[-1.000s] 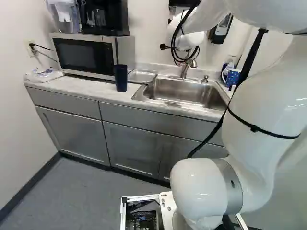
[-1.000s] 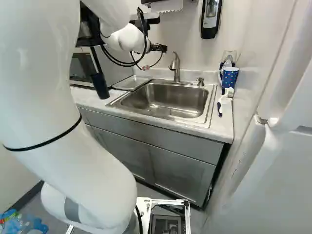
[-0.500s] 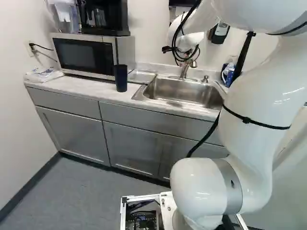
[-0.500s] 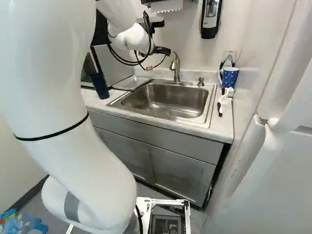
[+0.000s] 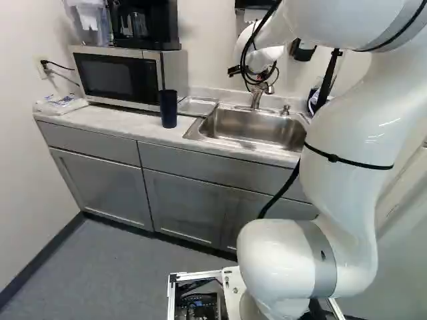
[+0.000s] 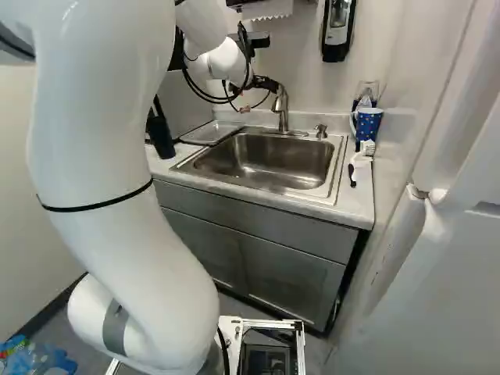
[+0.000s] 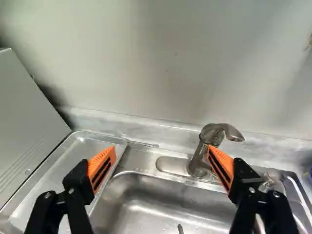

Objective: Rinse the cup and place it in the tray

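Two orange pads stand wide apart on the tool, one near the faucet, contact unclear.

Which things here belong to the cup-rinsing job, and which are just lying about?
For the job:
open gripper
sink
faucet
tray
cup: dark tumbler or spotted mug, can't tell which

Lying about:
brush
microwave
plastic bag
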{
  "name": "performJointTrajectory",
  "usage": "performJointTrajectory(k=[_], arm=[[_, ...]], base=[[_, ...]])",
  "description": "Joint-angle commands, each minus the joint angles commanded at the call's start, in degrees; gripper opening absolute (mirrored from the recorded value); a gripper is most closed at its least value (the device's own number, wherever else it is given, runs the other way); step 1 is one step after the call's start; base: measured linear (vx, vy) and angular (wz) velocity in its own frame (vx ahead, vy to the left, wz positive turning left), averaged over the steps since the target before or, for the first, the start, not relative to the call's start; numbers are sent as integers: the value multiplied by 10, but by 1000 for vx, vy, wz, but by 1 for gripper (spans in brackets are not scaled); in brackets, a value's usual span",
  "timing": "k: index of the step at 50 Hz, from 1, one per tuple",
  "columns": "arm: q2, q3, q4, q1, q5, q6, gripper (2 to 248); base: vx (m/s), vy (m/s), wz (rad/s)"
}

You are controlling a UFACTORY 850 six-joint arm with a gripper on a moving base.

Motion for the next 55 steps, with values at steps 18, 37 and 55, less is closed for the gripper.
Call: performJointTrajectory(k=[18,37,55], arm=[[-30,-34,0,-8,0,0,247],[-42,-47,0,-11,0,0,247],[-42,-47,0,-11,20,0,247]], base=[[0,0,0],[0,0,0],[0,0,0]])
